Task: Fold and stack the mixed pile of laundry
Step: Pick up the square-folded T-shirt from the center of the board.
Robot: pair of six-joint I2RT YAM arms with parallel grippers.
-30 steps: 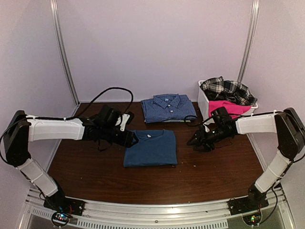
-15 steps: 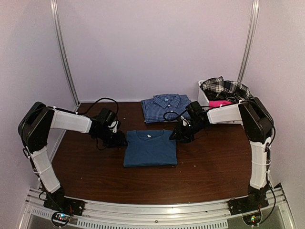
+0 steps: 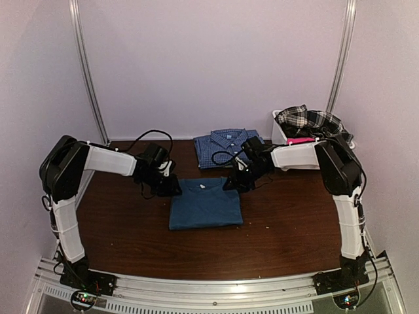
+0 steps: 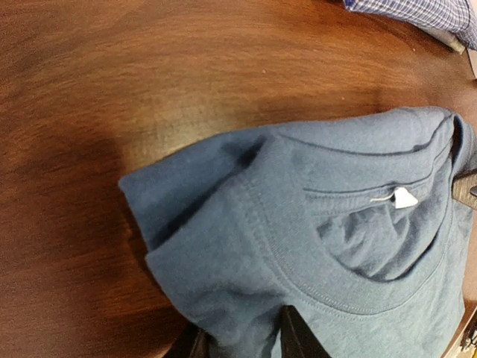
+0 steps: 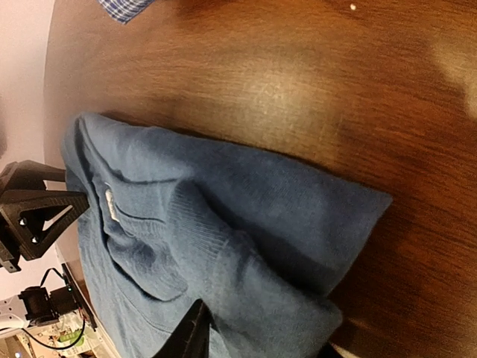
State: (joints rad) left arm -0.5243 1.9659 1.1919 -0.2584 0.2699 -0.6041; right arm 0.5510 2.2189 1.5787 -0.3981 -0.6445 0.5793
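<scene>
Right, the dark blue T-shirt [image 3: 206, 204] lies folded into a rectangle at approx. the ctr of the desk [image 3: 294, 226]. Its collar is toward the far edge, w/ a small white neck tag [image 4: 405, 198] showing inside it. Both far corners of the shirt are bunched up & raised off the wood; the near part lies flat.

The left fingers [image 3: 173, 187] sit at the shirt's far-left corner. The left wrist view shows them at the bottom edge, closing on a fold of the blue fabric just below the collar seam.

The right fingers [image 3: 232, 184] are at the far-right corner. In the right wrist view a thick wad of blue cloth is btw. them, and they are closing on it too. That view also catches the left arm's black tip at the opposite side of the collar.

Both arms reach in low from the desk's left & right sides and meet at the shirt's far edge.

Behind the T-shirt, near the middle of the desk's far edge, is a folded blue checked shirt [image 3: 230, 148], apart from it.

At the far right corner stands a white bin [image 3: 280, 140]. A black-and-white plaid shirt [image 3: 311, 122] is heaped over its top, and a bright pink piece [image 3: 300, 140] shows beneath that.
</scene>
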